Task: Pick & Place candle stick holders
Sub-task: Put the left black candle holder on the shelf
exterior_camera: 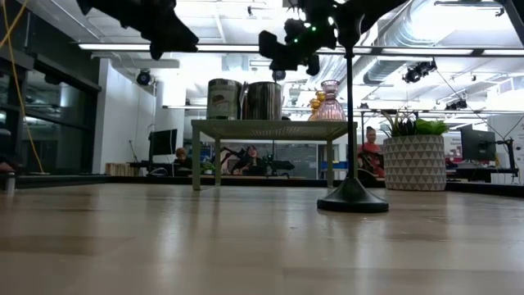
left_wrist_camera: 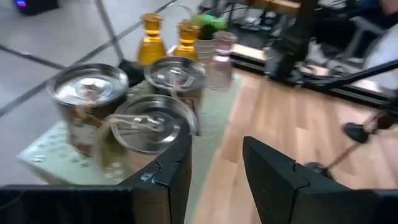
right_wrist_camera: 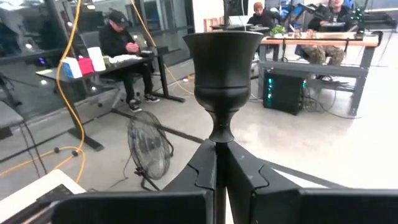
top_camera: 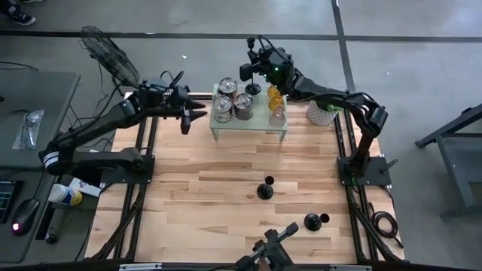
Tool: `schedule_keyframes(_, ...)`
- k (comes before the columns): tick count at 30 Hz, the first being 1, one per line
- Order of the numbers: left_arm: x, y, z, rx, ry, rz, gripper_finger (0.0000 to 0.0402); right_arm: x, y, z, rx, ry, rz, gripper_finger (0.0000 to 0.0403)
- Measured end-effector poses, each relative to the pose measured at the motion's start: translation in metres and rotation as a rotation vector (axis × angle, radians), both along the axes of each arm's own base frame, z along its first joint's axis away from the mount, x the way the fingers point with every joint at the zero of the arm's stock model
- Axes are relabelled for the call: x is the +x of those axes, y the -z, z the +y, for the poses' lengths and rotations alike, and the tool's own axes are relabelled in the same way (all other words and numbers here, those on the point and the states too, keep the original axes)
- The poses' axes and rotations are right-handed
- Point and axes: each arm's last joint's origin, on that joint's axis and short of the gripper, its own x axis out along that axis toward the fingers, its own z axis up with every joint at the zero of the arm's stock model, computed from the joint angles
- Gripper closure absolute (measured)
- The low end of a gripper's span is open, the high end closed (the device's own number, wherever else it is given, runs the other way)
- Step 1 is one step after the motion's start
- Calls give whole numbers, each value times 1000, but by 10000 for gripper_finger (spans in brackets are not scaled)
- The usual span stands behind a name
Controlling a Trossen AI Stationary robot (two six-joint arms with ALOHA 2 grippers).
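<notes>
A: Black stick standing just in front of table's (top_camera: pixel 196 218) middle, another (top_camera: pixel 312 221) toward front right corner.

B: Right gripper (right_wrist_camera: pixel 222 163)?

A: Hovering over rack's (top_camera: pixel 250 124) back edge, fingers pinching a black stick's (right_wrist_camera: pixel 222 74) stem.

B: Left gripper (top_camera: pixel 202 114)?

A: Sitting at rack's left edge, fingers narrowly apart, holding nothing. Silver cups (left_wrist_camera: pixel 144 127), amber (left_wrist_camera: pixel 150 38) and pink (left_wrist_camera: pixel 220 57) glasses resting on rack.
</notes>
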Motion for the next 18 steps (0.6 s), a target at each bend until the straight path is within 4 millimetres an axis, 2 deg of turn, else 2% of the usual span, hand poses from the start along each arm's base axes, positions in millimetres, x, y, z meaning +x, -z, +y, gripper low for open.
schedule_keyframes(6,-3,10,-2,-34,21,-12,263,0,2,-2,-3,52,5,399)
schedule_keyframes(18,-2,8,-3,-18,47,-36,263,4,12,-7,-6,61,27,399)
